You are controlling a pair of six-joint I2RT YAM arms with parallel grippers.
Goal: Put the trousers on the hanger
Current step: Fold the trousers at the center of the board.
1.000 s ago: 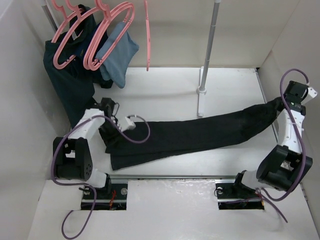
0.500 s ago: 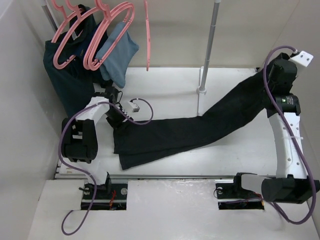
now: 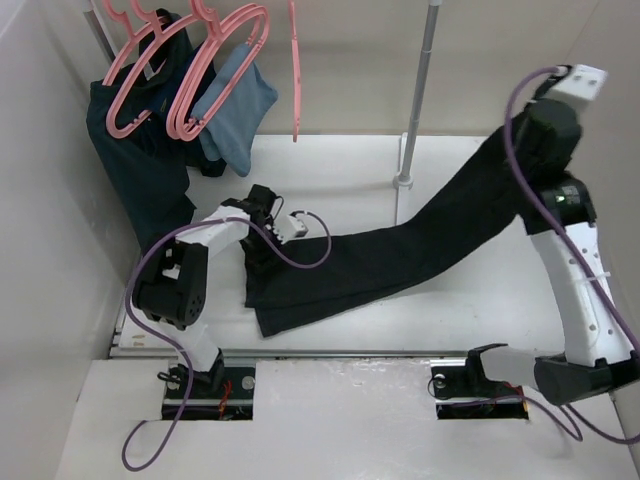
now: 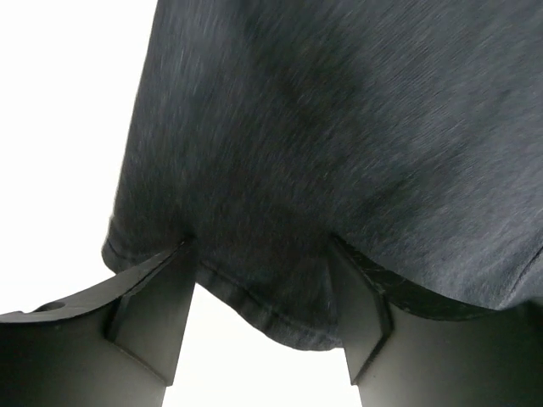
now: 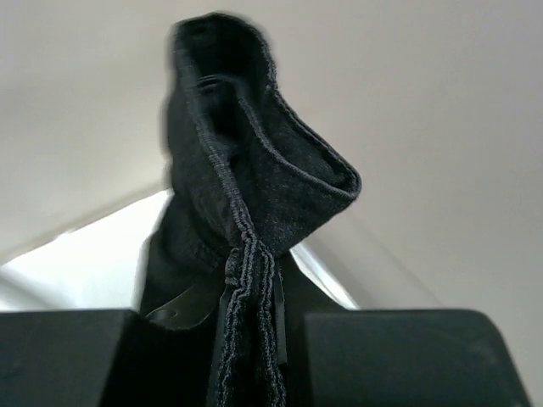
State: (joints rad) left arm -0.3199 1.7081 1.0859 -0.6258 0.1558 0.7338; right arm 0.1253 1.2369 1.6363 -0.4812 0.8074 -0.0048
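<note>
Top view: the trousers (image 3: 400, 250) are stretched out as one long black band. The low end lies flat near the front-left of the surface (image 3: 340, 170). The other end is lifted off the surface at the right edge, up at the tip of the right arm (image 3: 575, 270). So the long axis runs front-left to far-right, rising to the right. The left arm (image 3: 205, 235) is bent over the low end. The hanger (image 3: 295, 90) hangs edge-on above the far edge, left of centre, and looks bare. The other pink ones (image 3: 215, 70), in the far-left corner, have a teal-navy garment (image 3: 130, 170) and a light blue garment (image 3: 235, 110) behind them. A grey pole (image 3: 418, 90) stands between the hanger and the raised end. The hanger is far and left of the raised end, well apart from it, and nearer the left arm. My guess is the cloth must travel leftward along the far edge, passing the pole.

Left wrist view: the left gripper (image 4: 259, 314) has its jaws apart and points down at the black cloth. A hemmed edge sags between the two fingers (image 4: 148, 318), with white surface showing under it. The cloth is straddled, not pinched, so there is no grip here.

Right wrist view: the right gripper (image 5: 250, 356) is closed narrow on a folded, seamed edge of the trousers. The cloth stands up out of the jaws in a bunched loop against the pale wall. It looks firmly held, and the rest drops away behind toward the surface.
</note>
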